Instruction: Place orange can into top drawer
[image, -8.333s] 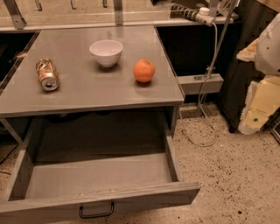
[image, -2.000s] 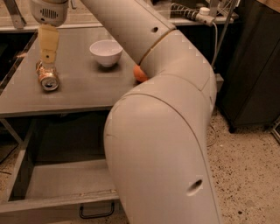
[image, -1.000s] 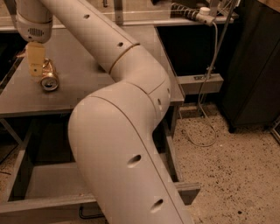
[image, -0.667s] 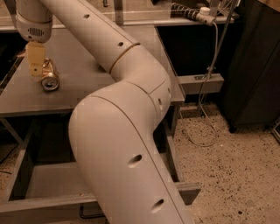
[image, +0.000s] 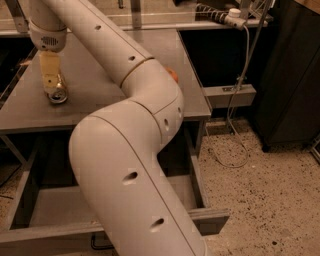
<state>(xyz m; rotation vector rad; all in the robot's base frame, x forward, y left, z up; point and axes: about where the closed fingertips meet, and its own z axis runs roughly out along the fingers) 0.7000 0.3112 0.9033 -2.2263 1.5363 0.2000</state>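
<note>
while poised far left over the orange can (image: 57, 94) on the tabletop (image: 85, 90), seat the gripper (image: 51, 86) squarely across it — cannot tell whether closed or open — then lift clear before lowering into the open top drawer (image: 55, 207).

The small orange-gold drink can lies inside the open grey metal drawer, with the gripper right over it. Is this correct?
No. The camera view shows the small orange-gold drink can lying on the flat grey tabletop, not inside the open grey metal drawer. The gripper is right over it.
</note>
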